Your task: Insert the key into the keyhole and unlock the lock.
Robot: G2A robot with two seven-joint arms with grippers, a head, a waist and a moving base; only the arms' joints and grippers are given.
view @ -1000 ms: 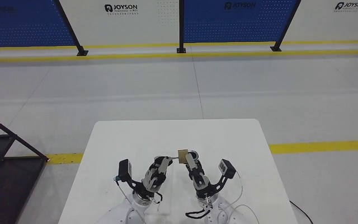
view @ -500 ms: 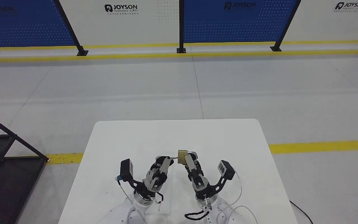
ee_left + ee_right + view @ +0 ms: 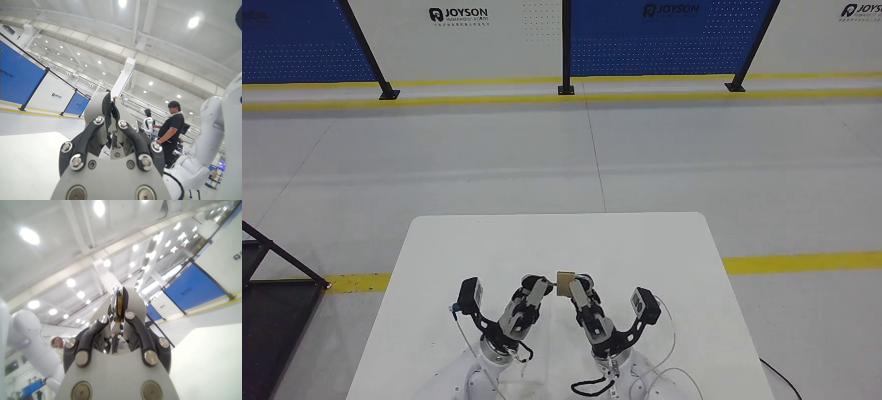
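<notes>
Brass lock (image 3: 566,279): top view, just below mid-frame, up off the white table (image 3: 642,240), between both grippers.
Left gripper (image 3: 539,289): just left of the lock in the frame, tips pointing at it.
Right gripper (image 3: 579,288): hard against the lock's right side.
Left wrist, fingers (image 3: 97,108): pinched tight on the key (image 3: 114,98), whose pale tip pokes out at mid-frame.
Right wrist, fingers (image 3: 134,303): clamped on the lock, mid-frame, its chrome shackle (image 3: 114,295) showing on the upper-left edge.
</notes>
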